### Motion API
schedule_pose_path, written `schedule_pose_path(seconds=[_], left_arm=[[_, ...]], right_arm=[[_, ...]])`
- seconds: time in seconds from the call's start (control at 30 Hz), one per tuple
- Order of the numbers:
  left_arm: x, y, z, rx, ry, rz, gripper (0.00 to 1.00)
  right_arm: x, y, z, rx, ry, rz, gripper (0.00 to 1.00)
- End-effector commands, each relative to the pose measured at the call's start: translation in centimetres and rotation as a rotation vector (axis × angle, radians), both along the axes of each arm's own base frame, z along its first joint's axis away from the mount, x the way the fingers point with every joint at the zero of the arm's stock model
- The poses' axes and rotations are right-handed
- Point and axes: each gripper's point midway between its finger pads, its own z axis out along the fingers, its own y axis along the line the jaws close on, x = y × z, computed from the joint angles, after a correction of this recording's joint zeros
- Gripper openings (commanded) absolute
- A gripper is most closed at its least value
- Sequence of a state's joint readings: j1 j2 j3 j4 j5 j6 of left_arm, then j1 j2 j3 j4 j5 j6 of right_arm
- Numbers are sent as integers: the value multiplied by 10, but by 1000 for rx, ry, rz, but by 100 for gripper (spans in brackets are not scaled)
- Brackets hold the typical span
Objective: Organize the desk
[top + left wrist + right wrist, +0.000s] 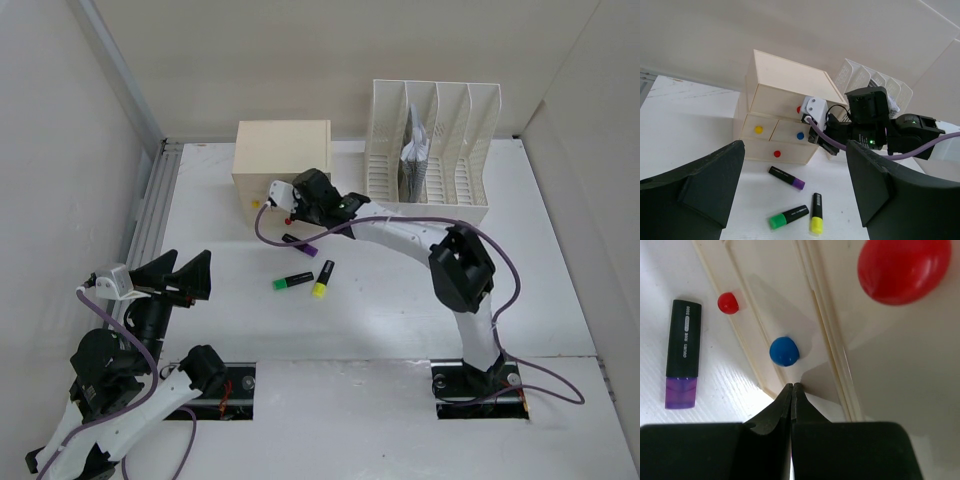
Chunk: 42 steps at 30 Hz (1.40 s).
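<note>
The desk (400, 320) is a white tabletop. Three highlighters lie on it in front of the beige drawer box (280, 155): purple (300, 245), green (292, 282) and yellow (322, 280). My right gripper (284, 204) is at the box's front. In the right wrist view the right gripper (791, 386) is shut with nothing between the jaws. Its tips are near the top drawer's red knob. My left gripper (185, 272) is open and empty, raised over the left of the desk. It faces the highlighters, purple (786, 178), green (788, 216) and yellow (816, 213).
A white slotted file rack (430, 150) with papers in one slot stands at the back right. A grey rail (150, 215) runs along the left edge, and white walls surround the desk. The drawer box (785, 85) has yellow, blue and red knobs.
</note>
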State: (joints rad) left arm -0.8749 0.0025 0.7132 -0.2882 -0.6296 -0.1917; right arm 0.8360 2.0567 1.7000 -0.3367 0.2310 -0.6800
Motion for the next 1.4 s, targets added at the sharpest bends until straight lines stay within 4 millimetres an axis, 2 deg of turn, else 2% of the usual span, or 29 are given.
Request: schedule_pose_path(seconds=[0.0,0.07,0.1,0.17,0.2,0.23,0.27,0.37,0.4,0.43,0.5,0.53,0.6,0.67,0.7,0.73,0.77,0.8,0.83,0.87,0.9,0.93,0.97,1.03,1.07,1.1,1.17,1.3,1.37], left_arm=[[-10,14,13,-60,-64,10,79],[-9,15,13,-62,-62,18,79],[-9,15,13,-62,-62,18,79],[-8,13,12,-55,-56,18,79],[-5,10,10,-42,-45,18,79],[-2,7,11,-33,-29,25,79],[-1,6,14,-27,-24,25,79],[12,-11,22,-19,34,14,81],[16,-18,24,-38,55,7,81],[21,-24,26,-43,75,3,82],[36,-48,27,-55,123,-16,86],[42,-57,27,-104,144,-25,87],[60,-84,6,-123,195,-41,88],[69,-103,-7,-206,234,-72,88],[78,-115,-24,-223,255,-73,88],[82,-119,-32,-249,261,-66,85],[86,-124,-40,-271,269,-68,67],[90,-127,-38,-334,246,-65,57],[97,-131,-64,-342,276,-51,52],[99,-134,-71,-361,273,-54,46],[103,-137,-66,-409,240,-74,36],[109,-141,-92,-372,276,-62,32],[116,-140,-100,-393,289,-48,28],[125,-149,-108,-383,301,-84,21],[137,-149,-129,-346,346,-59,21],[142,-151,-136,-307,353,-62,21],[154,-160,-135,-291,360,-89,23],[178,-159,-169,-225,432,-61,33],[183,-161,-170,-258,438,-83,37]], right_arm=[[26,1,25,75,-125,-77,0],[14,5,24,70,-74,-11,0],[-5,23,25,104,0,130,0],[-45,26,15,57,134,329,2],[-63,28,29,75,161,421,6],[-86,31,43,123,198,516,20],[-94,34,38,119,215,533,30],[-88,17,84,140,58,457,56],[-76,12,96,178,-22,385,77],[-69,-1,131,228,-122,305,87],[-43,-34,162,243,-251,98,100],[-39,-47,186,302,-283,36,100],[-25,-79,208,362,-308,-64,100],[-28,-101,244,505,-327,-109,100],[-24,-115,248,543,-323,-129,96],[-25,-123,257,583,-321,-131,62],[-30,-132,270,659,-313,-146,33],[-35,-132,272,697,-283,-108,15],[-31,-146,278,721,-284,-114,7],[-34,-149,274,742,-259,-112,4],[-45,-148,281,761,-250,-52,4],[-46,-156,282,773,-245,-50,9],[-50,-158,283,778,-239,-28,32],[-65,-154,282,805,-190,56,58],[-65,-156,282,807,-183,73,72],[-70,-155,279,817,-162,93,100],[-77,-154,277,821,-135,147,100],[-81,-151,268,834,-86,166,100],[-83,-151,267,850,-67,167,98]])
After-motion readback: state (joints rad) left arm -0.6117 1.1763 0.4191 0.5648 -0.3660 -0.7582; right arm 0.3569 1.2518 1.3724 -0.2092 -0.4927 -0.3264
